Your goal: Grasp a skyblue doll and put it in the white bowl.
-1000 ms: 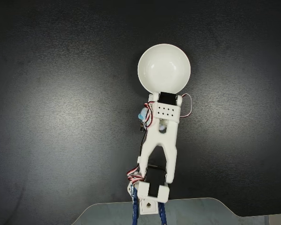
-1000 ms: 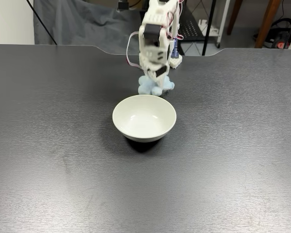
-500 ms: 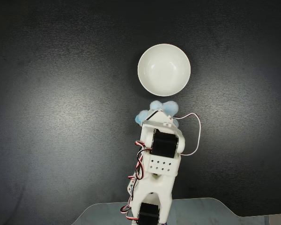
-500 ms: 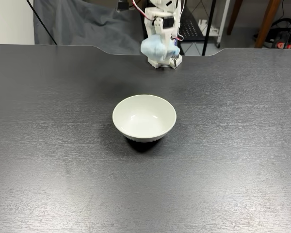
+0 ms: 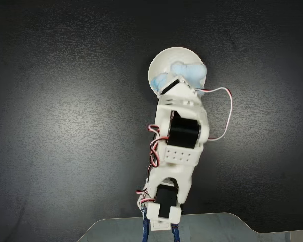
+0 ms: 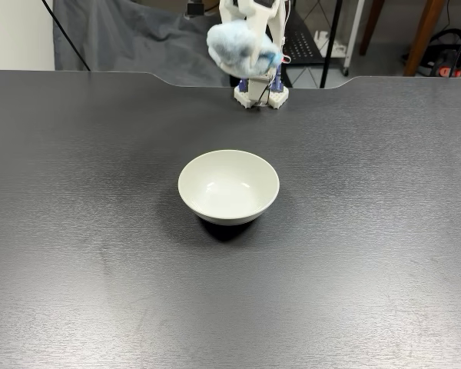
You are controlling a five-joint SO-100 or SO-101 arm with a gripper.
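- The gripper (image 6: 246, 58) is clamping the skyblue doll (image 6: 237, 48), hanging high at twelve o'clock from the white bowl (image 6: 229, 187).
- The dark matte table (image 6: 84, 231) is carrying the bowl; a grey cloth (image 6: 131, 38) is hanging behind.

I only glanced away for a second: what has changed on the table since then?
The gripper lifted the skyblue doll off the table and carried it up toward the white bowl, still clamped. The bowl itself has not moved and is still empty.

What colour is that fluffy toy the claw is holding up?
Pale sky blue. The plush doll shows best in the fixed view from across the table, held in the claw.
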